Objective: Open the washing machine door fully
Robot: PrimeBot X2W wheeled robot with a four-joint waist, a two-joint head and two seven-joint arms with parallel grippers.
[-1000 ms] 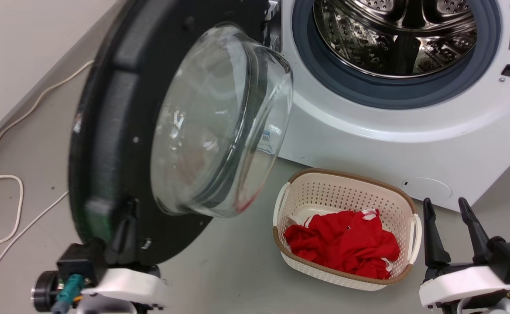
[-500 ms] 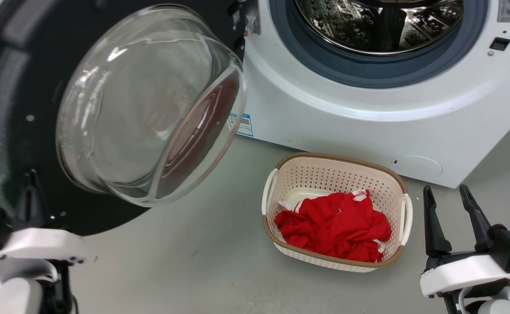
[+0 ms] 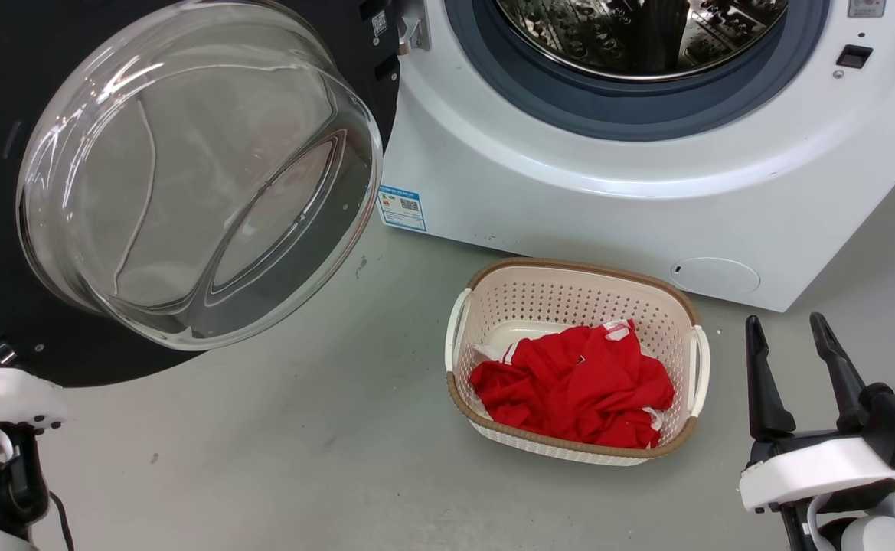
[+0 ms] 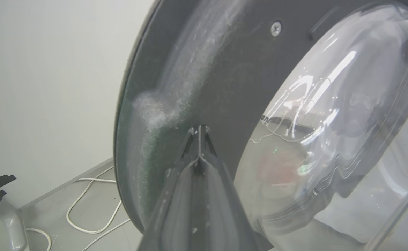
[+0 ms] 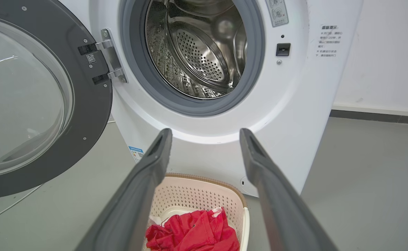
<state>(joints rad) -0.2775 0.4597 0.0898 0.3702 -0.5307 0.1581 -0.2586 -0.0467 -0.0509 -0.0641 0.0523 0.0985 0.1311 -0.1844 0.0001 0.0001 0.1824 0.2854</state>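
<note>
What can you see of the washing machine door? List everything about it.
The door is a large round black disc, seemingly plastic, with a clear domed glass bowl bulging from its inner face. A metal hinge joins it to the machine. It stands swung wide open, dusty near the rim. The shut left tool touches its inner face beside the bowl.

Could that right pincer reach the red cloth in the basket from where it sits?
Probably yes. The right pincer is open beside the basket, whose top is uncovered. The red cloth lies exposed inside, with only floor between.
</note>
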